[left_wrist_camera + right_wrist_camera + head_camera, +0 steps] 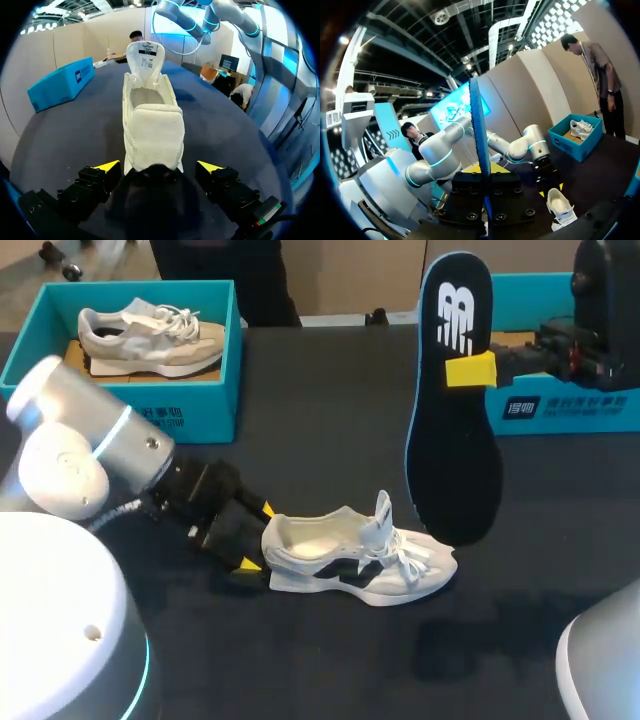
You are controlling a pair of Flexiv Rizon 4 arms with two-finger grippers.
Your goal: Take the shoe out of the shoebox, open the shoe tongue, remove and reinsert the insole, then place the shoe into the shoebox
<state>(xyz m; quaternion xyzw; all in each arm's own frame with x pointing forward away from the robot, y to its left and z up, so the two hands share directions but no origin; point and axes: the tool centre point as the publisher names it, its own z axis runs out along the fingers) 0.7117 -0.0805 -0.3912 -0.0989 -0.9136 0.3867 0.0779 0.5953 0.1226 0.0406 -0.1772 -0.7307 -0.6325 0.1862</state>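
Two hands share this step. At the far left, an open teal cardboard shoebox (200, 405) with a beige sneaker (150, 335) inside stands well apart from the work, and I leave it alone. My left hand (256, 537) lies low on the dark desk (330, 400), fingers spread, one on each side of the heel of the white sneaker with black side panels (360, 565); I judge they do not pinch it. This sneaker stands on its sole, its white tongue (383, 510) lifted. Further right, the long black foam insole with a blue edge (452, 440) hangs upright in the air, its broader end down, near the toe. My right hand (470, 370) pinches it near the upper end. To reinsert it well, I think I should first grip the heel so the sneaker cannot slide. Then I should tilt the insole, enter its lower end behind the tongue and push it toward the toe without folding it.
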